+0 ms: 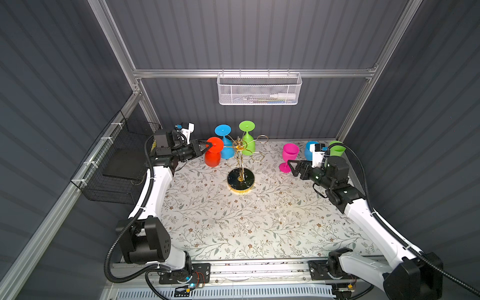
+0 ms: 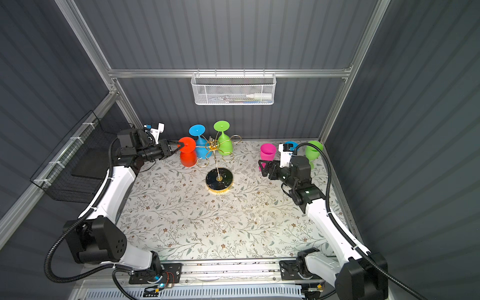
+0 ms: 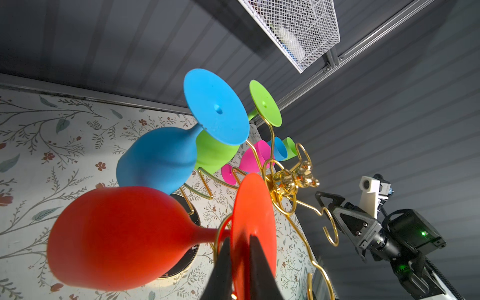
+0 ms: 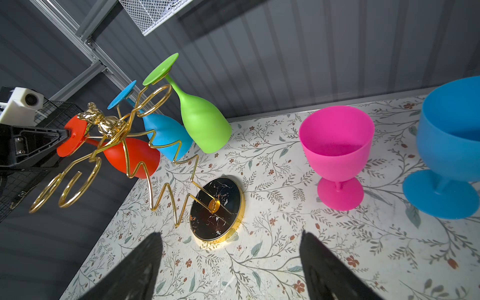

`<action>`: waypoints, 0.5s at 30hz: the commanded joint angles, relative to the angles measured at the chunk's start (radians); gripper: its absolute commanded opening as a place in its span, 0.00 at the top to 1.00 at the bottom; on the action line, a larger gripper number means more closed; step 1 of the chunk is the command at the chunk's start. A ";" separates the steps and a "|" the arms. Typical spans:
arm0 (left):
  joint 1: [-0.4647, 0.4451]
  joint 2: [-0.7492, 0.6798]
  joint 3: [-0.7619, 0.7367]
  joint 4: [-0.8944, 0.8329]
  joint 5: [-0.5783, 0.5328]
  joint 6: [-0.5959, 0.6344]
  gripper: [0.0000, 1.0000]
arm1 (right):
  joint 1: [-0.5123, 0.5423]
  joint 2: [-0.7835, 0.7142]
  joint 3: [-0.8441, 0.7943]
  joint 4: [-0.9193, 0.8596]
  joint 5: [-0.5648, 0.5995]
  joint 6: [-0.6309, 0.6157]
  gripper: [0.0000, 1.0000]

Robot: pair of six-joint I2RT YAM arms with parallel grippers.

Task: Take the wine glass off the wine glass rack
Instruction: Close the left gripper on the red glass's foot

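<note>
The left gripper (image 3: 240, 242) has its jaws pinched on the flat foot of the red wine glass (image 3: 117, 239), which hangs bowl-down from a loop of the wine glass rack (image 1: 235, 179) near the table's (image 1: 233, 233) far edge, on the side toward the far left corner. I'd slide the foot level out through the loop's open end, so the stem clears the wire without tipping the stand. The right gripper (image 4: 230, 235) waits wide open and empty toward the right edge.

The wine glass (image 1: 211, 159) is red, the wine glass rack (image 1: 240, 147) gold (its base (image 1: 235, 179) black marbled), the tabletop (image 1: 233, 223) floral-patterned white.
</note>
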 commanded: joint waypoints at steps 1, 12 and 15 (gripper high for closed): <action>-0.002 -0.015 0.034 -0.057 -0.012 0.015 0.90 | 0.005 0.005 0.014 0.016 -0.012 0.005 0.15; -0.002 -0.031 0.037 0.050 0.069 -0.099 1.00 | 0.005 -0.004 0.015 0.017 -0.047 0.010 0.15; -0.002 -0.030 0.035 0.092 0.095 -0.140 1.00 | 0.006 -0.007 0.017 0.016 -0.052 0.011 0.15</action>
